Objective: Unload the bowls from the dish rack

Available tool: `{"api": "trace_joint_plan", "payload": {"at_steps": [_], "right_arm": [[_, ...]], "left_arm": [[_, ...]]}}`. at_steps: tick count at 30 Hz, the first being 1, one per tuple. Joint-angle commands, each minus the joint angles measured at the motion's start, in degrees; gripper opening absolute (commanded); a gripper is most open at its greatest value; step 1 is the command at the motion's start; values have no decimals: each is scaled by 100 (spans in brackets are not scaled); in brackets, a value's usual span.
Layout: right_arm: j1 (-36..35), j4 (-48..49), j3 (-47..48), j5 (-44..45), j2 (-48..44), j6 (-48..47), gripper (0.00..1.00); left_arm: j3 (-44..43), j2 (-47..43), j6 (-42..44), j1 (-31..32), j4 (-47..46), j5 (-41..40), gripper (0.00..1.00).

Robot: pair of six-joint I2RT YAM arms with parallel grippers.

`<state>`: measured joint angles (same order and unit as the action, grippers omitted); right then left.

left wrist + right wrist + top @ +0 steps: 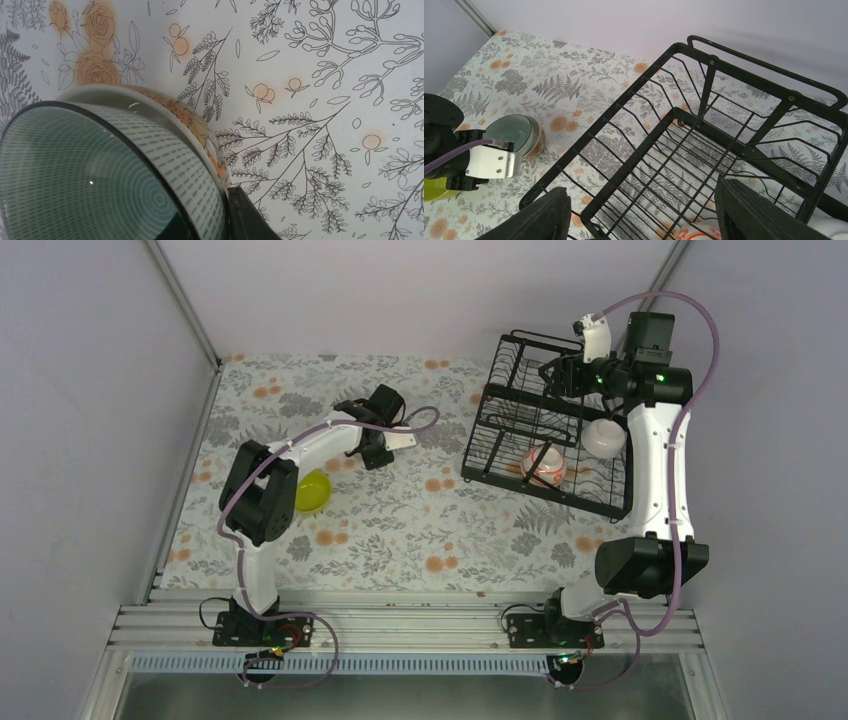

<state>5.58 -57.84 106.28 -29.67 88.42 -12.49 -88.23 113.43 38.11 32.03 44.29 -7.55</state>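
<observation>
Top view: my left end effector (372, 450) is out over the floral surface (420, 530), and my arm hides whatever's under it. One lime-yellow bowl (313, 490) sits on the surface near my left elbow. One dish rack (545, 496) is over on the right, with two bowls in its lower tray: a white bowl (603, 437) and a red-patterned bowl (543, 462). My right end effector (562, 375) hovers above the upper tier.

Left wrist: the mint-green bowl (100, 175) is nested inside the tan speckled bowl (200, 130). My jaws are pinched narrow, and it looks like they're on the mint one's rim.

Right wrist: jaws wide, nothing in them, rack wires right below.

So that's five bowls, three out and two to go. I'd say I'm mid set-down on the left. Next up is letting go and lifting clear without dragging the stack. Then the right drops past the wires for one of the last two.
</observation>
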Motion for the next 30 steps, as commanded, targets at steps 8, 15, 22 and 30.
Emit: {"api": "trace_joint_plan", "payload": {"at_steps": [8,15,22,30], "right_arm": [[-42,53,28,54,-224,-177,70],[-41,52,44,56,-230,-167,70],[-47,8,111,142,-265,-164,70],[-40,102,-6,1074,-724,-54,71]], "left_arm": [[-379,244,-81,14,283,-15,28],[-472,295,-166,26,501,88,29],[-929,-89,-281,95,887,218,43],[-2064,-749,-409,242,1432,-7,66]]}}
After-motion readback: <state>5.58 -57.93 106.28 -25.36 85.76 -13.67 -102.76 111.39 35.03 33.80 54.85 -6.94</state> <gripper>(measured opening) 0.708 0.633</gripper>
